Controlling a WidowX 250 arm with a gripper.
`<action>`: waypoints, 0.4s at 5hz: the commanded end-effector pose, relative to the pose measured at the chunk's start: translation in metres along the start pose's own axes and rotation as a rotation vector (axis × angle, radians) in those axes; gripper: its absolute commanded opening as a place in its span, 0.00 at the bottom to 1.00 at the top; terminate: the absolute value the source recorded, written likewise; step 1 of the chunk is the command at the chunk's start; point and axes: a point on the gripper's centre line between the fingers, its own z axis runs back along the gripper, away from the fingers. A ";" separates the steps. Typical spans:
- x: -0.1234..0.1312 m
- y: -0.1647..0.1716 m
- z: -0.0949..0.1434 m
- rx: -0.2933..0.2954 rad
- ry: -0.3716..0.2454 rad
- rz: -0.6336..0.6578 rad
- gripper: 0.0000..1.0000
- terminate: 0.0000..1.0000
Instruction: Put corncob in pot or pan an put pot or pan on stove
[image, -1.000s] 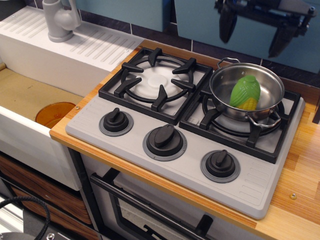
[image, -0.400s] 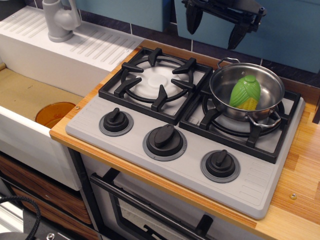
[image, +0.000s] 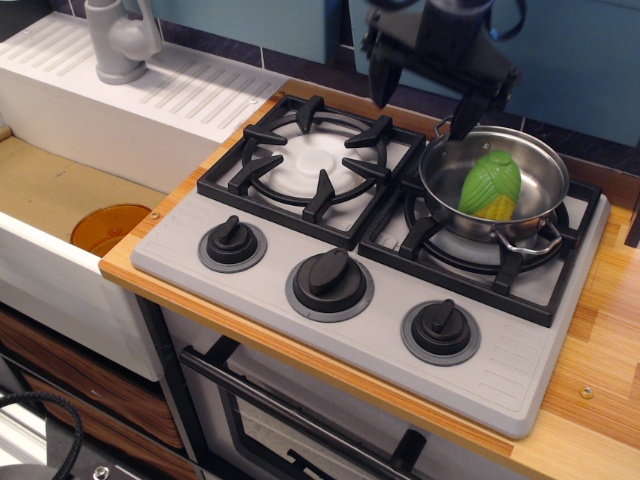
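Steel pot (image: 494, 182) sits on the stove's (image: 375, 255) burner nearest the right edge of the bench, w/ the corncob (image: 490, 186) inside it, green husk up, yellow kernel end toward the front rim. Pot's two loop handles point roughly to the back and front. Gripper (image: 425, 98) hangs above the back edge of the stove, between the two burners, just behind & left of the pot; fingers (image: 382, 82) spread wide apart, nothing betw. them. Its right-hand finger tip looks close to the pot's back handle, can't tell if touching. Left burner (image: 313, 161) bare, white disc showing. Three black knobs (image: 329, 275) in a row along the stove's front edge. Off the bench's left edge: sink (image: 55, 200) w/ an orange dish (image: 108, 226) in it, grey faucet (image: 120, 38) at the back left corner.
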 end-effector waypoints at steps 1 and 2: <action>-0.001 -0.009 0.004 -0.006 -0.098 0.029 1.00 0.00; -0.010 -0.017 -0.004 0.001 -0.116 0.044 1.00 0.00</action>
